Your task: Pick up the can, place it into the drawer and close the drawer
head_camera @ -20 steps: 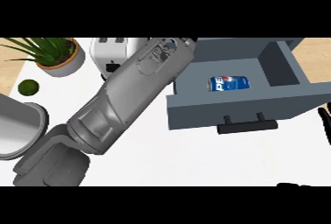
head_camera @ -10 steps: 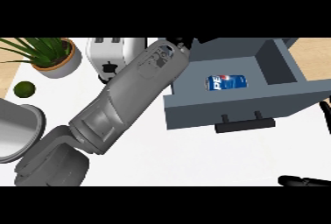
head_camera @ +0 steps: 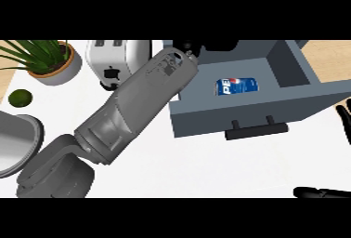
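Risen since earlier beside drawer (head_camera: 322,88): right robot hand (head_camera: 343,122), fingers straight. Can (head_camera: 237,86) lying inside drawer. Left robot hand (head_camera: 194,46) behind drawer, grip indeterminable.

The drawer (head_camera: 205,118) sits open right of center, and the can (head_camera: 237,86) lies on its side inside it, toward the front. The drawer's handle (head_camera: 259,130) sticks out at the front. Left of the drawer there's a toaster (head_camera: 118,60), then a potted plant (head_camera: 48,58) further left by the back edge. A lime (head_camera: 21,97) sits in front of the plant, and a pot (head_camera: 15,144) is in front of that at the left edge. The left forearm (head_camera: 130,109) runs diagonally from lower left up to the drawer's back left corner.
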Controlling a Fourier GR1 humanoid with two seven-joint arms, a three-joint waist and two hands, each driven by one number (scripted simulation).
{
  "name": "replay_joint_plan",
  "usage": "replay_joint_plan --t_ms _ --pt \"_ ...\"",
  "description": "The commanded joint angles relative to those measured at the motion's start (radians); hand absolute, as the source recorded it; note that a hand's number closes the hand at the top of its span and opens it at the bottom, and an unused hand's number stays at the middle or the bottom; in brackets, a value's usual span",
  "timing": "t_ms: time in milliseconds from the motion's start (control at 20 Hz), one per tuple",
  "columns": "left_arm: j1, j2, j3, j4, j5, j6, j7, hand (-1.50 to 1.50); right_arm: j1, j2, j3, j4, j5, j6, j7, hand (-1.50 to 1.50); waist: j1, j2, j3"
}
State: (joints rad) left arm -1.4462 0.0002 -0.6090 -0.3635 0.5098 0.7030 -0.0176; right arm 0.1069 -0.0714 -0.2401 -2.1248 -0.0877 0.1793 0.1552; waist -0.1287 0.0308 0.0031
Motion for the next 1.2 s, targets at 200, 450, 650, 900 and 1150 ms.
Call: replay_joint_plan --t_ms 200,450,650,900,1150 --pt "0.035 0.0 -0.039 -0.007 0.038 0.076 -0.035 -1.5 -0.009 -0.004 0.023 -0.048 -0.005 0.002 0.047 -1.5 -0.012 0.0 -0.001" --pt "0.048 0.0 -0.035 -0.017 0.076 0.116 -0.057 -1.5 -0.03 -0.012 0.033 -0.043 0.067 -0.009 -0.008 -1.5 -0.003 0.001 -0.001" --pt "0.039 0.0 -0.001 -0.009 0.112 0.092 -0.074 -1.5 -0.025 -0.071 0.029 -0.123 0.158 0.001 -0.024 -1.5 0.0 0.0 -0.002" --pt "-0.011 0.0 -0.009 -0.011 0.141 0.093 -0.05 -1.5 -0.068 -0.126 0.045 -0.077 0.257 0.019 -0.081 -1.5 0.012 0.002 -0.001" --pt "0.017 0.0 0.019 -0.051 0.19 0.101 -0.125 -1.5 -0.076 -0.143 0.099 -0.077 0.406 0.0 -0.14 -1.5 0.038 -0.005 -0.002"
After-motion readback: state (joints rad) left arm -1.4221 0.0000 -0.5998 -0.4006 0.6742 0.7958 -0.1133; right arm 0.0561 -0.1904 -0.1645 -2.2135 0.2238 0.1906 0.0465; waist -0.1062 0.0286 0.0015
